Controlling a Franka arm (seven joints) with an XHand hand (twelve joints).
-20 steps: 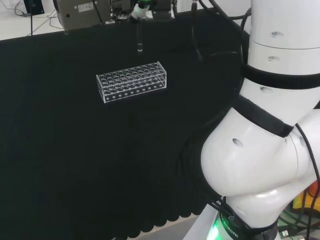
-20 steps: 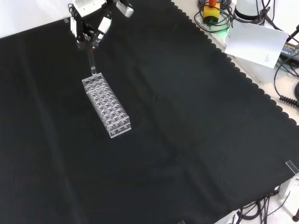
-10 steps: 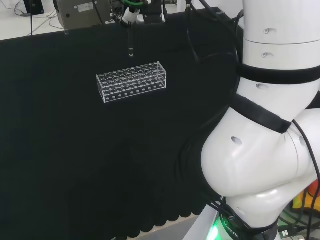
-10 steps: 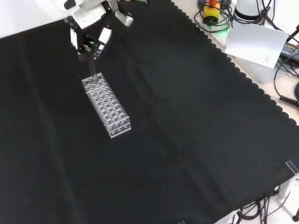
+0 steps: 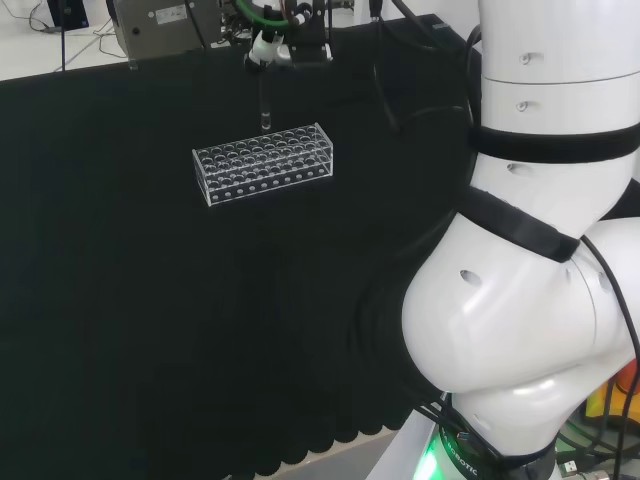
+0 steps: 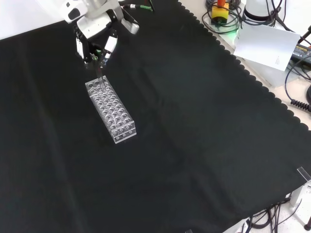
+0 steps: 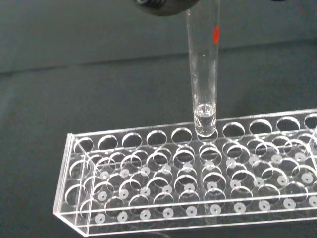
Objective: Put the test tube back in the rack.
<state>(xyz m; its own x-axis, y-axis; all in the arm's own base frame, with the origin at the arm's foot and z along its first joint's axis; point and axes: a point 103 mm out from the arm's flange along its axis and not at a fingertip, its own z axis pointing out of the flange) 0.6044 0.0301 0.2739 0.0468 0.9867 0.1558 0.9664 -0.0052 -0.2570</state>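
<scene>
Over the clear rack's [image 7: 198, 183] outer row, the hand [image 6: 95, 41] pinches the upright test tube [image 7: 203, 74] (seemingly just entering 1 hole), so slight misalignment could catch the rim.

glossy white rounded arm links [image 5: 500, 320] with black bands at the joints, small screw holes, and a black-and-white robot hand [image 6: 95, 36].

Hand [image 6: 95, 42]: has come down toward the cloth's far edge end of the rack [image 6: 111, 108] | Tube [image 7: 203, 69]: lowered with it, upright, its tip now at a hole in the rack's outer row.
</scene>
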